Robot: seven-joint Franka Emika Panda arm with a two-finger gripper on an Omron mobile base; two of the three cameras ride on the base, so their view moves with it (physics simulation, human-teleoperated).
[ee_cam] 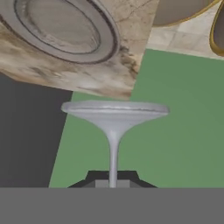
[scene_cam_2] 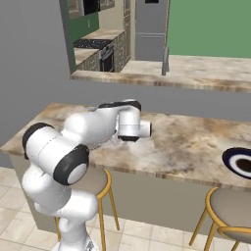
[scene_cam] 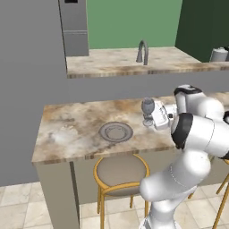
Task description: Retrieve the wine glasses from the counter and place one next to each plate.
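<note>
Bar top (scene_cam: 67, 129), mottled tan-brown stone on plain grey sides, spans the near ground of the left base view. Left part of it bare.

Plate (scene_cam: 116, 132), grey, round, broad raised rim, lies flat on the bar top near its front edge, directly above a round stool (scene_cam: 121, 172) with a yellow frame and grey-brown seat. The hand view shows the same plate (ee_cam: 57, 28) from close by, rim and shallow well visible, stone surface around it.

Wine glass (scene_cam: 148, 110), translucent grey-blue, stands upright just right of the plate, its bowl raised above the bar top; whether its foot touches the stone cannot be told. Gripper (scene_cam: 154, 117) reaches it from the right, jaws closed tight on the thin stem. In the hand view the round foot and stem of the glass (ee_cam: 113, 120) run straight out from between the dark finger tips (ee_cam: 131, 177).

Arm, white with dark joints, rises from the lower right of the left base view and bends over the bar.

Counter (scene_cam: 116, 60) behind, same stone, carries a grey curved faucet (scene_cam: 142, 51).

Right base view: second plate (scene_cam_2: 238, 162), dark-rimmed with a white ring around a dark centre, at the far right of the bar top, above another stool (scene_cam_2: 230, 208).
</note>
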